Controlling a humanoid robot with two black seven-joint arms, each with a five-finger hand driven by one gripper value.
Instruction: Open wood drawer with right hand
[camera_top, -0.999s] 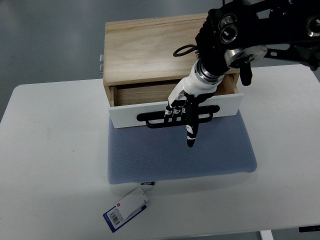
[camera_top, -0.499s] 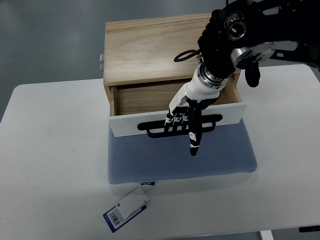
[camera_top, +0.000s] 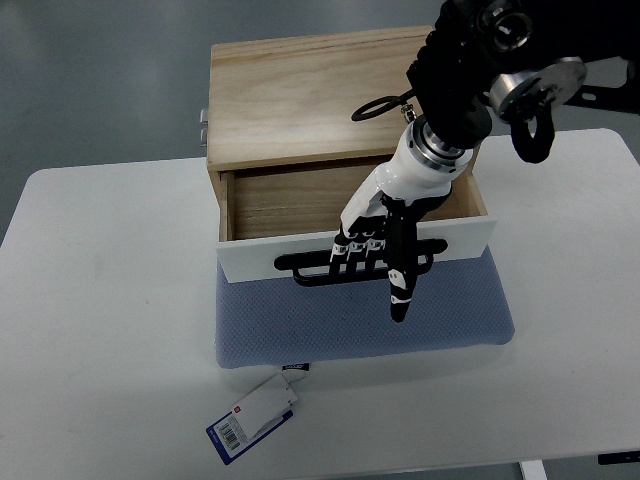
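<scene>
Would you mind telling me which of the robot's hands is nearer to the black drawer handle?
Right. The right hand has its fingers hooked over the black handle on the drawer front; the left hand is out of view.

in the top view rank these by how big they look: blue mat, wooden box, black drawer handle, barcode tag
1. wooden box, though it stands nearer the camera than the mat, so the top two are unsure
2. blue mat
3. black drawer handle
4. barcode tag
</scene>
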